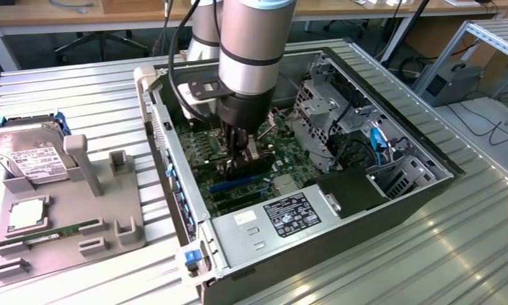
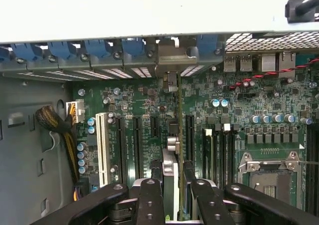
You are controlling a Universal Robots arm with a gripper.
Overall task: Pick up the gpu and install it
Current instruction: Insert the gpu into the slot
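The gpu (image 2: 173, 135) shows edge-on in the wrist view as a thin dark card running from between my fingertips toward the case's rear slot openings. Its silvery end bracket (image 2: 170, 60) sits at the rear panel among the blue slot latches (image 2: 65, 50). My gripper (image 2: 177, 200) is shut on the card, one black finger (image 2: 149, 200) on each side. In the exterior view the gripper (image 1: 241, 157) reaches straight down into the open computer case (image 1: 390, 190), with the gpu (image 1: 254, 164) low over the green motherboard (image 1: 275, 143). Whether the card is seated in a slot I cannot tell.
Black expansion slots and a white slot (image 2: 102, 147) flank the card; a CPU socket (image 2: 271, 172) lies to one side. A drive cage (image 1: 322, 108) and power supply (image 1: 279, 219) crowd the case. On the exterior view's left, a grey fixture (image 1: 68, 216) holds a hard drive (image 1: 30, 155) and memory stick (image 1: 63, 230).
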